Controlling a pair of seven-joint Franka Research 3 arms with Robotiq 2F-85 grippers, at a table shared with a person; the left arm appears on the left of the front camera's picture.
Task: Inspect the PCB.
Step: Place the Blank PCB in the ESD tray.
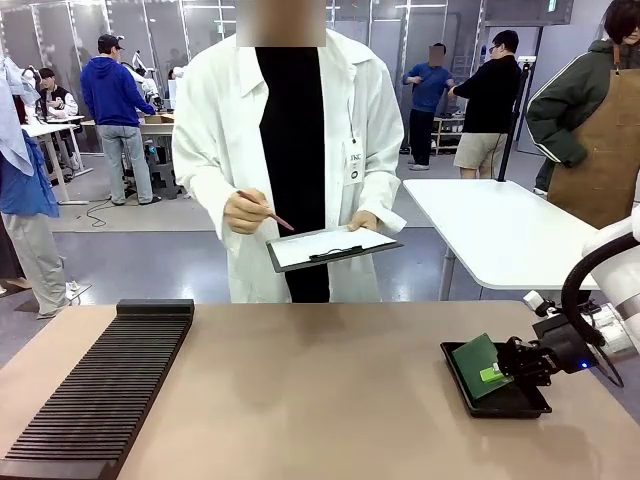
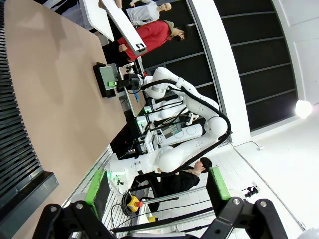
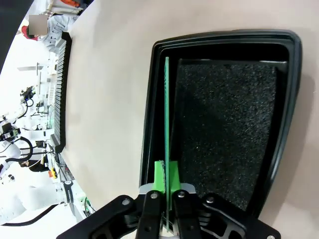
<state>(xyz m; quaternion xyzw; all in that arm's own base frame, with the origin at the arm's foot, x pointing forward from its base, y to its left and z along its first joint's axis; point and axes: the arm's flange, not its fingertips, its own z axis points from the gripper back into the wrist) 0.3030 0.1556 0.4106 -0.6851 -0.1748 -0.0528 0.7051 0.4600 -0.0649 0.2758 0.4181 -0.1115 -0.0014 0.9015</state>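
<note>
The PCB [image 1: 481, 365] is a thin green board standing tilted on its edge inside the shallow black tray [image 1: 500, 408] at the table's right. My right gripper [image 1: 503, 372] holds its near corner. In the right wrist view the PCB [image 3: 166, 124] is edge-on between the green pads of the right gripper [image 3: 167, 175], over the tray [image 3: 224, 37] with its dark foam lining. My left gripper [image 2: 158, 188] is open and holds nothing, far from the table; the PCB [image 2: 108, 77] and tray [image 2: 102, 90] show small in its view.
A long black slotted rack [image 1: 100, 390] lies along the table's left side. Across the table a person in a white coat holds a white clipboard [image 1: 330, 247] and a pen. A wide stretch of bare tabletop lies between the rack and the tray.
</note>
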